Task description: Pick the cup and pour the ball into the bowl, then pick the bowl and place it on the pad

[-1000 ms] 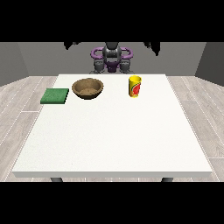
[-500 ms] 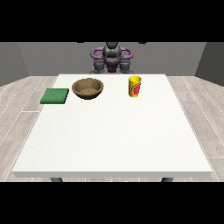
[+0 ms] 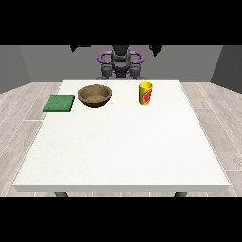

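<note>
The yellow cup [image 3: 145, 93] is seen upright on the worktop [image 3: 123, 142], right of the bowl [image 3: 95, 95] and green pad [image 3: 59, 103], untouched, while neither robot hand's state can be told.

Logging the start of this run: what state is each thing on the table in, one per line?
yellow cup: upright, at the view's right, untouched; contents not visible.
wooden bowl: upright, looks empty, between the pad and the cup.
green pad: flat at the table's left edge, nothing on it.
</note>
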Available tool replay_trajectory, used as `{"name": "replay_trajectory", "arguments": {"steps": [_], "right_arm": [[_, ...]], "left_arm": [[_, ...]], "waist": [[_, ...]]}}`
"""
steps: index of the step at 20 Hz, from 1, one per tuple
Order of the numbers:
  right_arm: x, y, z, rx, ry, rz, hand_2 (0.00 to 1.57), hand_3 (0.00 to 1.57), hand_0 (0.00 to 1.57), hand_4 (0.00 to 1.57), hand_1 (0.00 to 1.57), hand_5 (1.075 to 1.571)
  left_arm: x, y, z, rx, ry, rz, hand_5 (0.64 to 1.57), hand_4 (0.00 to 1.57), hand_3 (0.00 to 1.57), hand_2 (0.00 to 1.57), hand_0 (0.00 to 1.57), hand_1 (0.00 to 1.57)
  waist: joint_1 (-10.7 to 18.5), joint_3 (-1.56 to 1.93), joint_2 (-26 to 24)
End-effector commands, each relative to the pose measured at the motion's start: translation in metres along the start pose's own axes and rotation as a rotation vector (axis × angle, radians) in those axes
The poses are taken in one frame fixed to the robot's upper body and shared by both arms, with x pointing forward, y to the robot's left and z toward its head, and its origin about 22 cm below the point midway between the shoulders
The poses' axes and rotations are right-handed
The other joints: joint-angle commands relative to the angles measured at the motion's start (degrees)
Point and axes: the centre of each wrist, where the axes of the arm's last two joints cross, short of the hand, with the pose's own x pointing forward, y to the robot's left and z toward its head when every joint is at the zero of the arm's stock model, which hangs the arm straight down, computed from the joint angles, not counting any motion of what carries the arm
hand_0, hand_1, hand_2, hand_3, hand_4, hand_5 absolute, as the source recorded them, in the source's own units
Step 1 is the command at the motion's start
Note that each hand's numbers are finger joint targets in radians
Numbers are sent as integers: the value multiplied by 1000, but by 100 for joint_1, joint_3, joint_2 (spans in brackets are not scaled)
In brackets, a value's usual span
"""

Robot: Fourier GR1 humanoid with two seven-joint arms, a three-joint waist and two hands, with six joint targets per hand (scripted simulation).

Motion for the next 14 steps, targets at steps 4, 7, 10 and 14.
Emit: {"name": "replay_trajectory", "arguments": {"steps": [4, 7, 10, 14], "right_arm": [[-9, -21, -10, 30, -134, -11, 0, 0, 0, 691, 0, 1543], [-12, -34, -21, 29, -166, -9, 0, 0, 0, 685, 0, 1548], [-16, -30, -20, 28, -160, -7, 0, 0, 0, 683, 0, 1553], [-22, -73, -20, 16, -104, 8, 0, 0, 0, 667, 0, 1559]], "left_arm": [[-41, 13, -7, 9, -184, -88, 1487, 551, 0, 0, 0, 0], [-60, 7, -14, 13, -152, -68, 1483, 481, 0, 0, 0, 0], [-84, 32, -17, -13, -145, -92, 1480, 307, 0, 0, 0, 0], [-102, 37, -23, 1, -61, -116, 1451, 0, 0, 0, 0, 0]], "waist": [[-153, -1, 1111], [-136, 0, 1248], [-131, -2, 1347], [-225, 0, 994]]}}
